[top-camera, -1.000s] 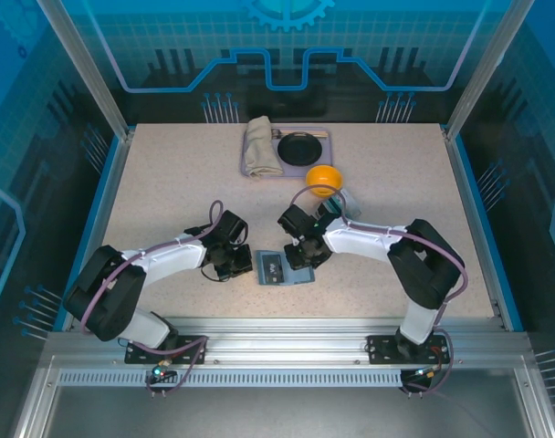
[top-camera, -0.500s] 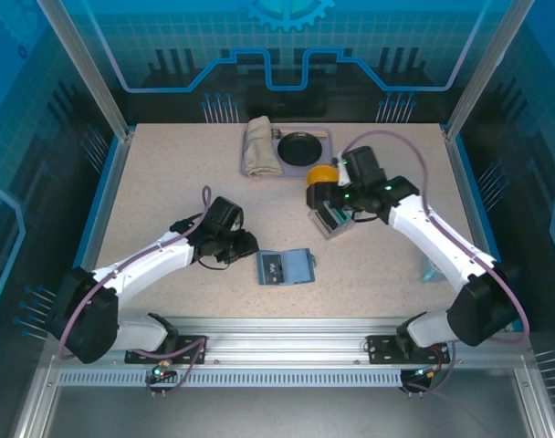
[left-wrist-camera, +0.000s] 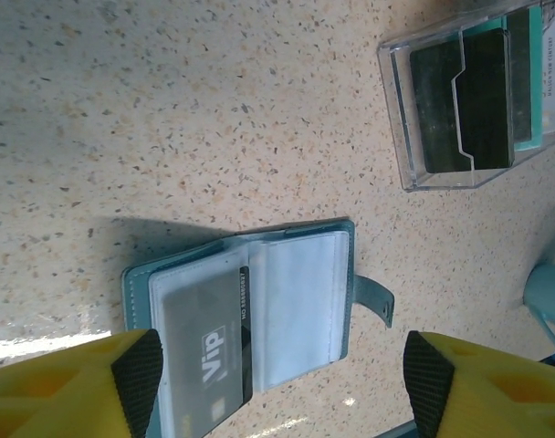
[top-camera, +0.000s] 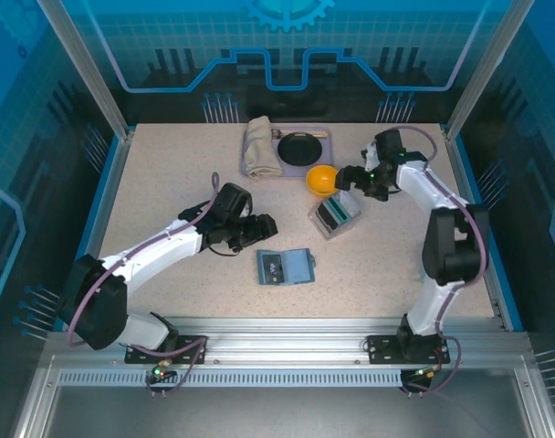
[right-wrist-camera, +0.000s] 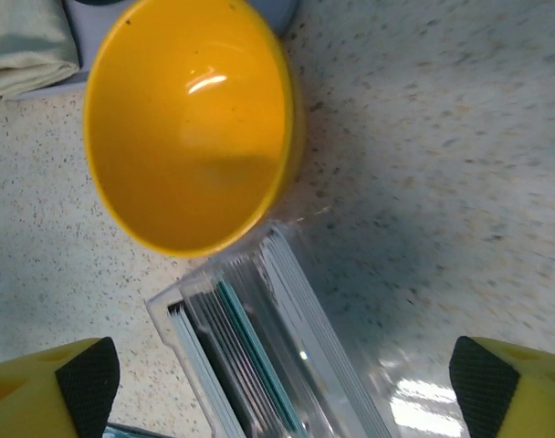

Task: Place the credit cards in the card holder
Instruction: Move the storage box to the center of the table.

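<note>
We take the step in hand to be drawing another card for the card holder, a slate-blue folding wallet (top-camera: 285, 267) that lies open and flat on the speckled beige surface (top-camera: 168, 192). A dark card marked Vip (left-wrist-camera: 204, 351) already sits in its left pocket, and the pale right pocket looks free. Beyond the wallet and to its right lies a clear plastic case (top-camera: 335, 214). In it the other credit cards (right-wrist-camera: 236, 365), greenish, dark and pale, stand on edge, packed close.

The right jaws hang wide open and empty over that case. The left jaws, also spread wide with nothing between them, hover above the wallet's far edge.

To do this well, we would bring the right jaws down square to the cards' upper edges, close on a single outer card rather than a bunch, and lift straight up, since the light case may slide or tip. A yellow bowl (top-camera: 322, 180), farther from the wallet than the case, sits against or just beside the case's corner; we cannot tell which. The left jaws could steady the wallet while the card slides flat into the free pocket.
</note>
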Motion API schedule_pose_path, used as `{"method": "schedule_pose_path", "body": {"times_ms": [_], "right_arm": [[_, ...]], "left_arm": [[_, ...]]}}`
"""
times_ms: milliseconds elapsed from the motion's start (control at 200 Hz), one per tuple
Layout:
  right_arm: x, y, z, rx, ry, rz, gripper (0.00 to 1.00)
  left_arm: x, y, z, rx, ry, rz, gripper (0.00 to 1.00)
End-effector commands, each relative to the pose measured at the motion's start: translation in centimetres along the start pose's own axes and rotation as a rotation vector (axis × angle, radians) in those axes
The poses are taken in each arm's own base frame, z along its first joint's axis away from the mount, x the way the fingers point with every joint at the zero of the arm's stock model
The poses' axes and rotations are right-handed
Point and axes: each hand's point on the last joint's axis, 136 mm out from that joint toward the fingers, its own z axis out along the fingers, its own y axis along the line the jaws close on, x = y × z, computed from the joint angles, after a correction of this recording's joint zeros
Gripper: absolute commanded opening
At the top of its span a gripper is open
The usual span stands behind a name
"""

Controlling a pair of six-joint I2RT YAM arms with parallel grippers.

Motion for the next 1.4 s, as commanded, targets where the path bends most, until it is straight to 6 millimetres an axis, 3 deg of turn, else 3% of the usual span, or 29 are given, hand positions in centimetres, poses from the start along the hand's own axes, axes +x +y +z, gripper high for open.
{"method": "schedule_pose_path", "body": {"times_ms": [0, 115, 415, 550, 740, 940, 1170, 1395], "right_arm": [[0.7, 2.3, 1.0, -0.123, 0.075, 0.007, 0.93], [1.9, 3.9, 1.8, -0.176, 0.112, 0.007, 0.89], [6.0, 8.4, 1.5, -0.266, 0.165, -0.015, 0.85], [6.5, 8.1, 0.5, -0.191, 0.144, -0.059, 0.82], [5.5, 4.9, -1.3, 0.110, 0.057, -0.243, 0.68], [6.0, 5.3, -1.4, 0.197, 0.053, -0.377, 0.63], [6.4, 6.1, -0.8, 0.250, 0.068, -0.457, 0.63], [7.3, 8.6, -0.8, 0.189, 0.064, -0.509, 0.51]], "left_arm": [[0.0, -1.3, 0.5, 0.024, 0.024, 0.001, 0.73], [0.0, -1.2, 1.1, 0.011, 0.037, -0.006, 0.73], [-0.6, -1.6, 3.0, -0.015, 0.071, -0.015, 0.70], [-1.3, -2.1, 4.4, -0.029, 0.094, -0.030, 0.67], [-2.5, -3.3, 6.8, -0.024, 0.125, -0.063, 0.59], [-3.3, -4.0, 8.9, -0.019, 0.147, -0.100, 0.54], [-3.2, -3.1, 10.3, -0.061, 0.171, -0.131, 0.45], [-3.0, -2.5, 11.4, -0.071, 0.186, -0.144, 0.43]]}}
